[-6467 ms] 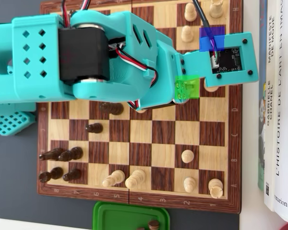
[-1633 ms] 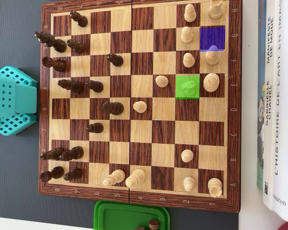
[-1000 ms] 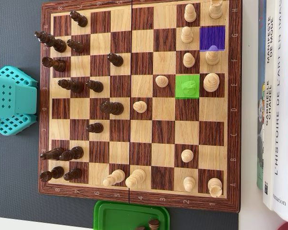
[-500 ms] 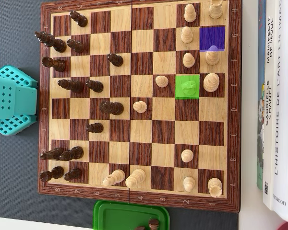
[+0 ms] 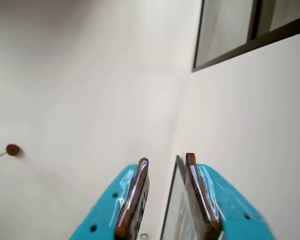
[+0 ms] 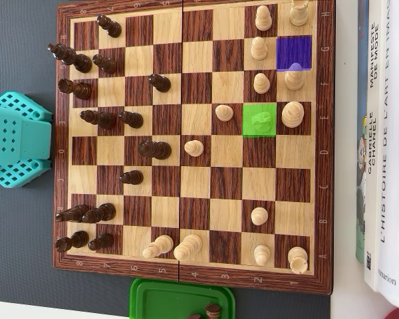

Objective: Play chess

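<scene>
I log the gripper at the wrist view's bottom, jaws nearly shut and empty, aimed at a wall. Overhead: chessboard filling the frame, green square right of centre, purple square upper right.

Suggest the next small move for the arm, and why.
Probably swing the gripper down toward the light piece on the green square. The wrist view shows only wall and window, with the jaws nearly shut and empty. Overhead, that piece is highlighted and the purple square looks free.

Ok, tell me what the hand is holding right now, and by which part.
Nothing. In the wrist view the hand is nearly shut, aimed at a wall, with only empty space between its fingers.
</scene>
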